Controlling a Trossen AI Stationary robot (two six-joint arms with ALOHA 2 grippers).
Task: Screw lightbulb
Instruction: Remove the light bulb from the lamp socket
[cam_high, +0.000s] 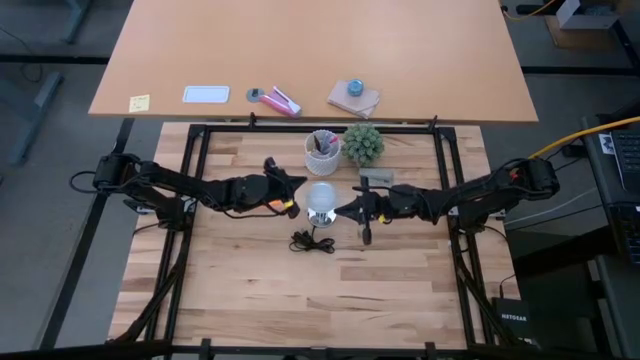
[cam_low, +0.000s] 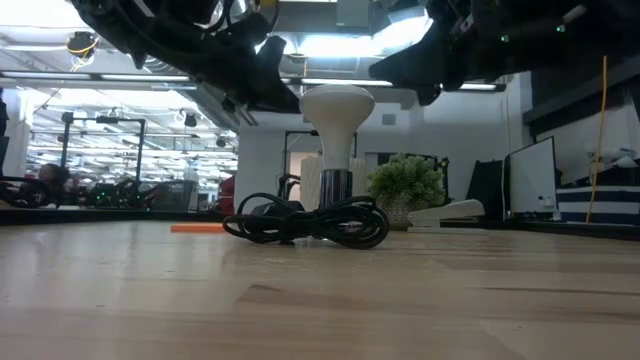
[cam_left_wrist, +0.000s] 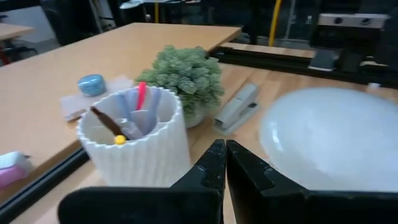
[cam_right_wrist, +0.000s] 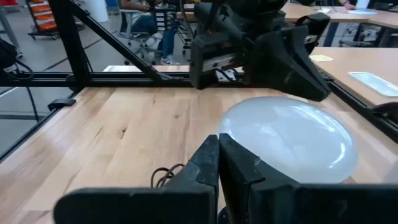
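Lightbulb (cam_high: 321, 198) stands upright near the middle of the wooden table (cam_high: 260, 300), dome up and screw base down in a shiny socket whose black cord (cam_high: 312, 242) lies coiled at its six o'clock; judging by that pose, it is already seated so it can be turned. The left gripper (cam_high: 297, 196) sits at its nine o'clock and the right gripper (cam_high: 345, 211) at its three o'clock, both level with the dome in the low view, fingers pressed together and holding nothing. Flanking it this way probably readies them to steady or twist the dome. At twelve o'clock stand a white ribbed cup (cam_high: 322, 152) and a small green plant (cam_high: 364, 143), clear of the work.
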